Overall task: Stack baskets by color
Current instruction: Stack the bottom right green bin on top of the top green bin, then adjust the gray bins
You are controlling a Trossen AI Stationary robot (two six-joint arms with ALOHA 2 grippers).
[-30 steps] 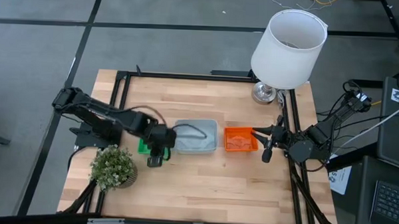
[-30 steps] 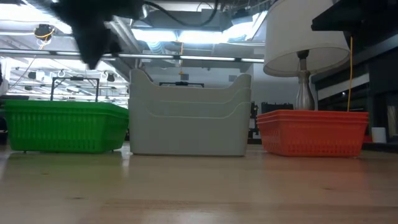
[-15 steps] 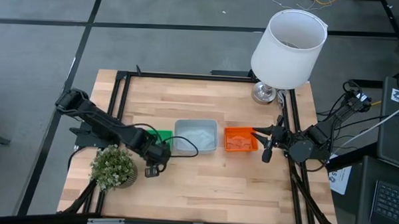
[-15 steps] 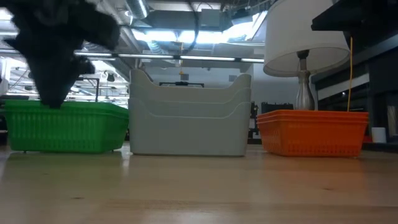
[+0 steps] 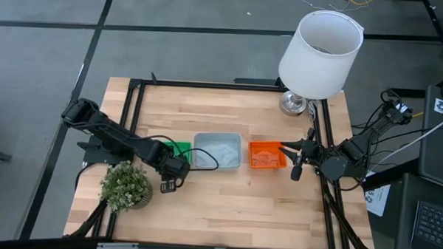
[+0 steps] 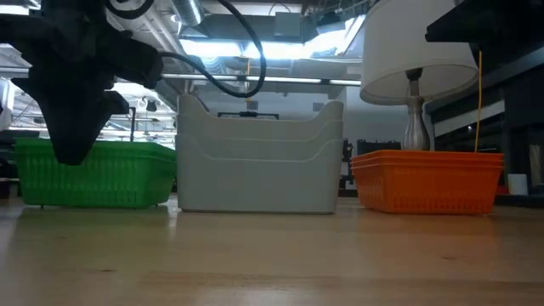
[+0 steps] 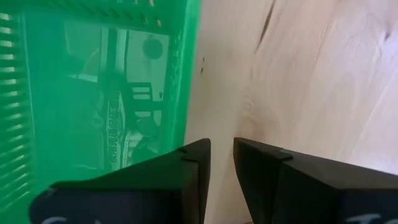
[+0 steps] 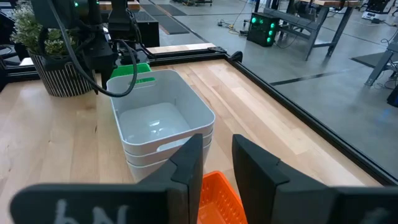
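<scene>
**Q:** High view first: where do the baskets sit?

**Me:** They sit in a row across the worktop's middle: green stack (image 5: 178,149) at nine o'clock, grey-blue stack (image 5: 218,150) in the centre, orange stack (image 5: 265,155) at three. My left hand (image 5: 168,185) hangs just past the green one's seven o'clock corner, beside the plant (image 5: 126,186). My right hand (image 5: 298,158) waits at the orange stack's three o'clock edge.

**Q:** Low view?

**Me:** All three stand level. They look like light, stiff, thin plastic, likely slick, so I'd pinch a rim wall.

**Q:** Left wrist view?

**Me:** My fingers (image 7: 186,168) point down at bare wood beside the green wall (image 7: 180,74), narrowly parted and holding nothing.

**Q:** Right wrist view?

**Me:** My fingers (image 8: 189,168) are slightly spread and empty above the orange rim (image 8: 214,193), with the grey-blue stack beyond.
</scene>
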